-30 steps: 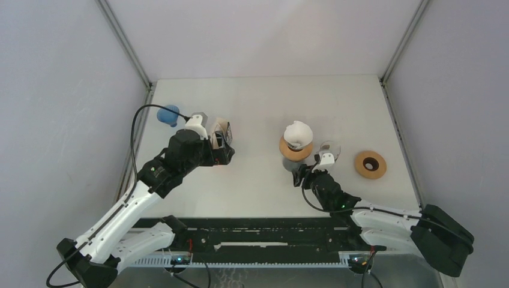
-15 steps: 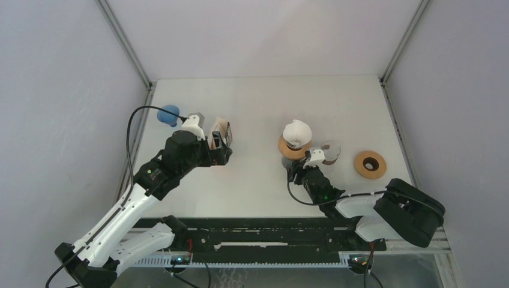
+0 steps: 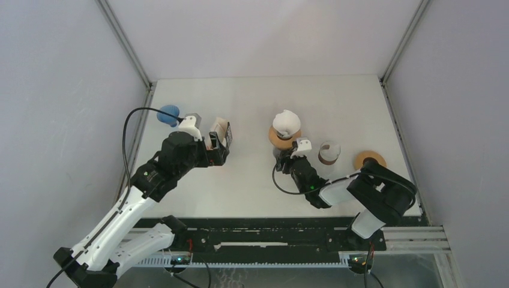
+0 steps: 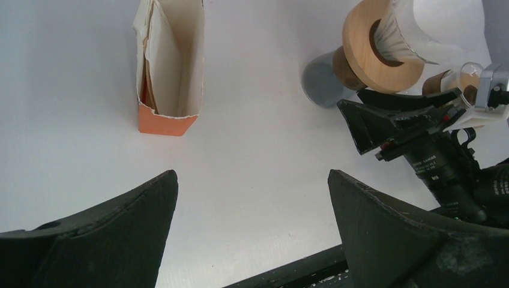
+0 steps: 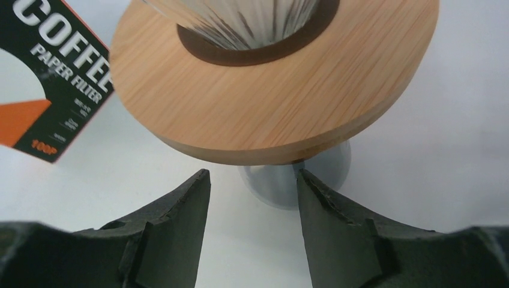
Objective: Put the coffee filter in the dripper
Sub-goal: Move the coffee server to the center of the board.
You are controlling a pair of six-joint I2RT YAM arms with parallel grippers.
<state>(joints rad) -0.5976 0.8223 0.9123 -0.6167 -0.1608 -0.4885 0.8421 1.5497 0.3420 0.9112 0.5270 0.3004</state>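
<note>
Table (image 5: 432, 150), dripper (image 5: 270, 90) just beyond right gripper (image 5: 252, 180)

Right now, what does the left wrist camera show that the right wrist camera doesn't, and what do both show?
Only the left wrist: the open top of the filter box, the white paper filter in the dripper, and the right arm reaching in. Only the right wrist: the box's printed face reading coffee paper filter. Both: the ribbed glass, the wooden collar and the gray base under it.
</note>
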